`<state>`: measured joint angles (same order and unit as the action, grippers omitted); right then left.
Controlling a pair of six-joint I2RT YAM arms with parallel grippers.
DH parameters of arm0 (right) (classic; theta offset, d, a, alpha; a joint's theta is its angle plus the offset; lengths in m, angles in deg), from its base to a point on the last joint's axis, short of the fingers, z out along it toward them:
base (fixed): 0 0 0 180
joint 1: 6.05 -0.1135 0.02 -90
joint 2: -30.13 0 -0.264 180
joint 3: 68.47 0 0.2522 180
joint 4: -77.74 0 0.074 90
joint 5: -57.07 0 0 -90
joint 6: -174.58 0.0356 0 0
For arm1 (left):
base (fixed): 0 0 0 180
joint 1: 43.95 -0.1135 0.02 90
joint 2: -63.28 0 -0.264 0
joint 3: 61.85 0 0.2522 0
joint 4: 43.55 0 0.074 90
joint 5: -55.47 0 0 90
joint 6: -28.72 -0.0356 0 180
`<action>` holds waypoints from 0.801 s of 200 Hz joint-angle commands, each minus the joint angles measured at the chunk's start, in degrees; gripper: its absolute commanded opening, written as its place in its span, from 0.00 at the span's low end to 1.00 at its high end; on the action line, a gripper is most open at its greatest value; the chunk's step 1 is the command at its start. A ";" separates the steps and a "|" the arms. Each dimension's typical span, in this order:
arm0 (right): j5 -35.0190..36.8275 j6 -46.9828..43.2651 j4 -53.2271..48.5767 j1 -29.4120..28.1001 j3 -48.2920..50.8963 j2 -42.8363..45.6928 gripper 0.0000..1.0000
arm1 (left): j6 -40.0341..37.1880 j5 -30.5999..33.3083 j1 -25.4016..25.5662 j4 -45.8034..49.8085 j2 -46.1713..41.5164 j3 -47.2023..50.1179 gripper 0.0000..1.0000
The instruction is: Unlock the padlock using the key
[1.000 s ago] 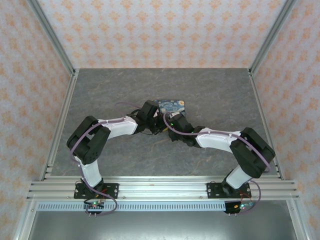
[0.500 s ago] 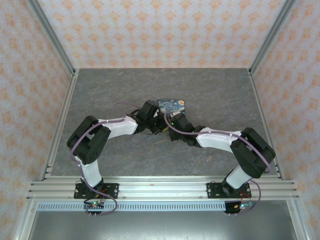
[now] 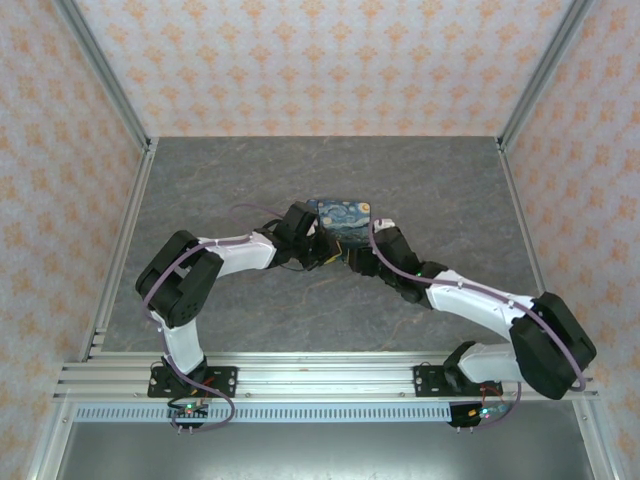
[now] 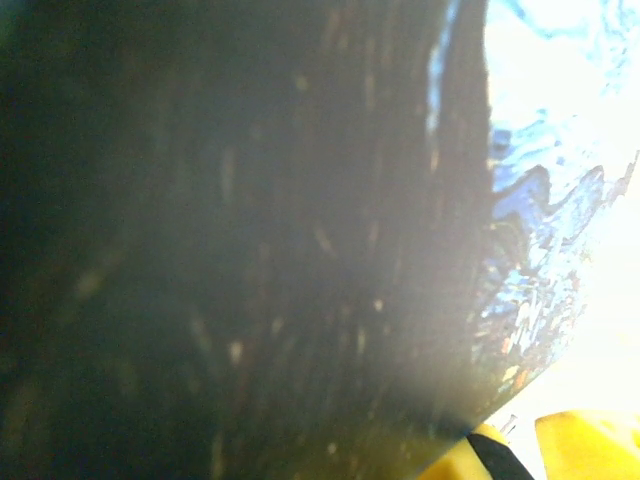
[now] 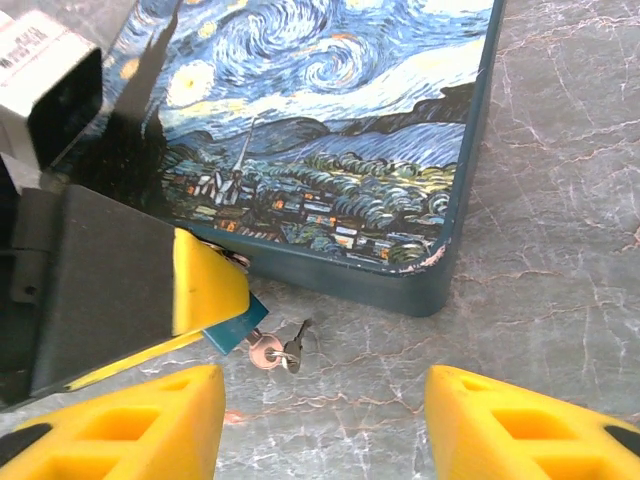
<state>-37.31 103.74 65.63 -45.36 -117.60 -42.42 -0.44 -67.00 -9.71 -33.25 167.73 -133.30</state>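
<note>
The tiny teal padlock [image 5: 234,327] sits just in front of the starry-night printed box [image 5: 330,130], pinched by my left gripper [image 3: 318,248], whose yellow finger [image 5: 205,285] covers most of it. The key [image 5: 262,350] sticks out of the padlock's underside, and a second small key [image 5: 296,350] hangs from its ring. The shackle is hidden. My right gripper [image 5: 325,395] is open a little short of the keys, touching nothing. The left wrist view is a dark blur with the box print [image 4: 545,200] at its right.
The box [image 3: 345,215] lies flat on the grey marbled table [image 3: 430,190], mid-table, right behind both grippers. Metal frame rails [image 3: 120,250] border the table left and right, with patterned walls beyond.
My right gripper has opened, let go of the key and drawn back a little; its arm has swung out to the right. The left arm has stayed put.
</note>
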 commanded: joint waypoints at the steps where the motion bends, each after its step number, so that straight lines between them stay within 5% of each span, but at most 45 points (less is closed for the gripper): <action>1: -2.65 7.43 1.71 0.11 0.91 1.16 0.56 | -2.53 0.15 0.12 4.86 0.90 0.62 0.19; 71: -8.45 19.67 13.72 0.13 5.57 -1.82 0.61 | -4.77 0.80 0.13 6.53 -3.47 2.96 0.52; 160: -10.26 17.98 14.97 4.08 -0.15 -10.31 0.62 | -8.57 7.62 -0.70 15.11 -16.77 5.01 0.82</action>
<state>-46.51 122.25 78.59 -43.00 -113.95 -50.90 -6.86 -63.37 -9.73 -22.78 153.87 -128.62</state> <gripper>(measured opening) 0.615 0.800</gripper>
